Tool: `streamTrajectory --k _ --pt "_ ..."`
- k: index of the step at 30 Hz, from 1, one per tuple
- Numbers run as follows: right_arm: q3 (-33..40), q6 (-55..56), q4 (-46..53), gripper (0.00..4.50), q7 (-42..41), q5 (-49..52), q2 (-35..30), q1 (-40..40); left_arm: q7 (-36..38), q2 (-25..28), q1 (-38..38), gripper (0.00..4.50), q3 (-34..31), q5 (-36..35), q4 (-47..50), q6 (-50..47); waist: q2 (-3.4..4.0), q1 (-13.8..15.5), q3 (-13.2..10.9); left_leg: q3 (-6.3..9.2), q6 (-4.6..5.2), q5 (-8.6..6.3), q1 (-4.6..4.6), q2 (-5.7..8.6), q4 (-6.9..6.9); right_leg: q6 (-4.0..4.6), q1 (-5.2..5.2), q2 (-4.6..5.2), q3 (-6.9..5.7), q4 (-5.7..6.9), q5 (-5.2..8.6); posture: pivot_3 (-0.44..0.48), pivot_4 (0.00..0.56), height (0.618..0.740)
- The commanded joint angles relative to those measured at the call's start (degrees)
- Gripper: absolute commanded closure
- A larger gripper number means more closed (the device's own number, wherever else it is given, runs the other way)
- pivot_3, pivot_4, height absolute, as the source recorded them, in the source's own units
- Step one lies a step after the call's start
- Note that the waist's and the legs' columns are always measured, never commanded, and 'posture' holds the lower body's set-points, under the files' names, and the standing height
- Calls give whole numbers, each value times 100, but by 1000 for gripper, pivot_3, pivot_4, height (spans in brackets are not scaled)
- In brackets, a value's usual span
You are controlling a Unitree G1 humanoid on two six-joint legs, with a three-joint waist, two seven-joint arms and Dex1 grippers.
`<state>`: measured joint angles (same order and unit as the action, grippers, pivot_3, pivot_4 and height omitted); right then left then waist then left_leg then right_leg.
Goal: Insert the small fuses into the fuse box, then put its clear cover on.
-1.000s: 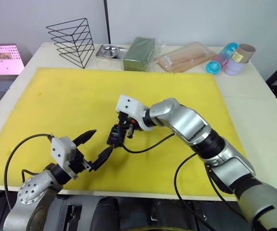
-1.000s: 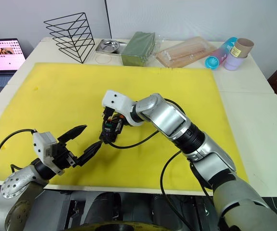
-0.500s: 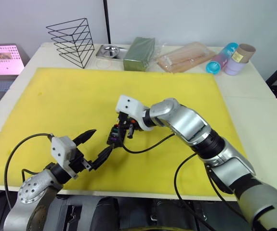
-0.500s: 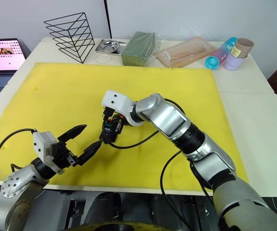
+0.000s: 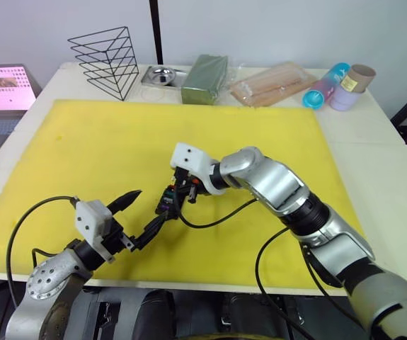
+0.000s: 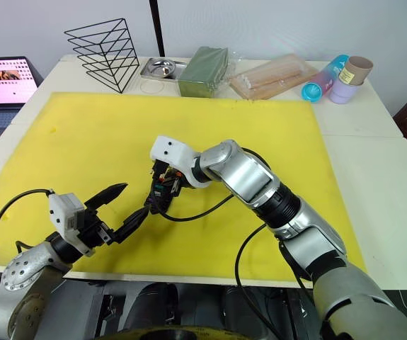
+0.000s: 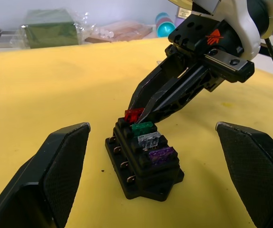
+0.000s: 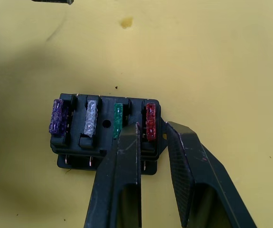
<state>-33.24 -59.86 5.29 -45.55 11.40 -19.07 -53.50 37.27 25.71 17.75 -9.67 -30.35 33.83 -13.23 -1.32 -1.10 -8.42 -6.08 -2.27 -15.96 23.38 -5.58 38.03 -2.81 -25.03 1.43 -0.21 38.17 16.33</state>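
Note:
The fuse box [image 7: 145, 172], a small black block, sits on the yellow mat [image 5: 83, 142] near its front middle. A row of small fuses stands in its slots: red [image 7: 134, 114], green [image 7: 143, 128], pale [image 7: 149, 139] and purple [image 7: 161, 155]. My right gripper [image 8: 152, 127] leans down onto the box's red end, narrowly open, its fingertips on either side of the red fuse [image 8: 150, 121]. My left gripper [image 5: 151, 205] hovers just in front of the box, wide open and holding nothing. The clear cover is out of view.
Along the table's far edge stand a black wire rack [image 5: 107, 60], a steel dish [image 5: 159, 74], a green box [image 5: 204, 69], a bag of sticks [image 5: 274, 81] and coloured cups [image 5: 327, 86]. A laptop [image 5: 1, 86] sits at far left.
My right gripper has opened slightly over the box's red end. The left arm and the box have stayed put.

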Motion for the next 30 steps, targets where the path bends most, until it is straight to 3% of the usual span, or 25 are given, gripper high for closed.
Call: streamTrajectory --k 1,30 --pt "88 71 16 3569 -61 22 59 -70 9 -1 -10 0 48 33 71 101 0 0 0 0 0 0 0 0 0 0 0 0 0 0 0 0 150 740" --pt "658 64 199 3569 -297 401 90 -131 139 -14 36 0 37 96 21 162 0 6 0 0 0 0 0 0 0 0 0 0 0 0 0 0 150 740"
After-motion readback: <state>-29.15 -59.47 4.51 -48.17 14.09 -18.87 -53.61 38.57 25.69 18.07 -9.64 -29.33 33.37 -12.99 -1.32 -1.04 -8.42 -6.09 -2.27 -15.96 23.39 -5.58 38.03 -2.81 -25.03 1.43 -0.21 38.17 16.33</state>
